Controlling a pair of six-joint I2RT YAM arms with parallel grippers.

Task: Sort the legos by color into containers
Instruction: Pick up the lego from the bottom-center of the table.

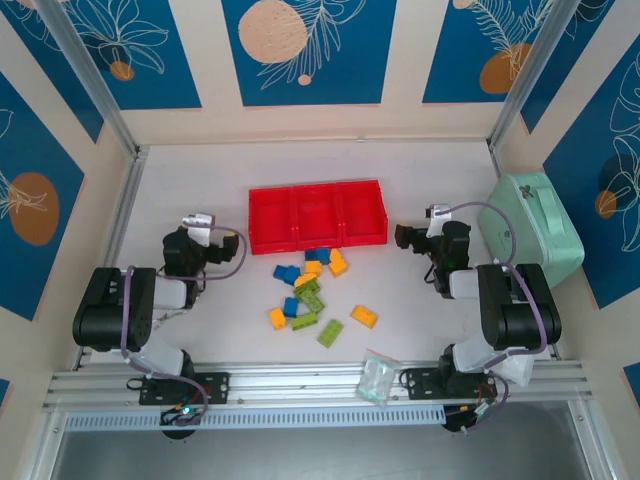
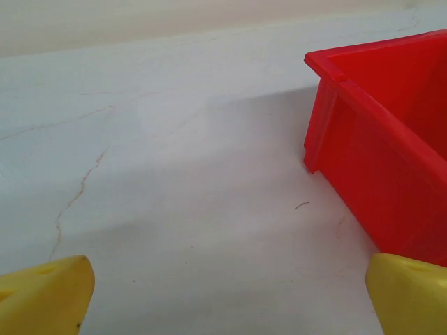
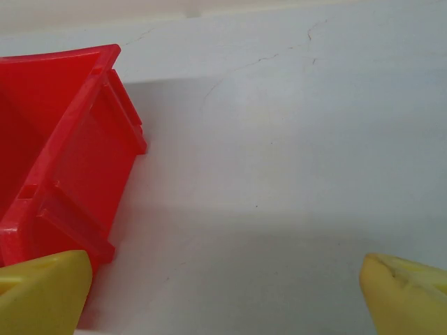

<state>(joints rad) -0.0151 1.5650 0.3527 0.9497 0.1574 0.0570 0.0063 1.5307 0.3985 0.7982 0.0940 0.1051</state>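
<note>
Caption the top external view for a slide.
Unsorted blue, green and orange legos lie scattered between the two arms, in front of the red tray.

The room is bright and evenly lit. The red tray [image 2: 377, 160] throws a soft grey shadow on the white desk [image 2: 174, 174]. The yellow fingertips [image 3: 42, 293] up close look a little blurry.

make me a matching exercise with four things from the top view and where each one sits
Things:
1. red tray
2. mint green case
3. clear bag
4. legos

Places:
A. near edge, right of centre
B. far middle
C. scattered just in front of the red tray
D. far right side

Pairs: 1-B, 2-D, 3-A, 4-C
</note>
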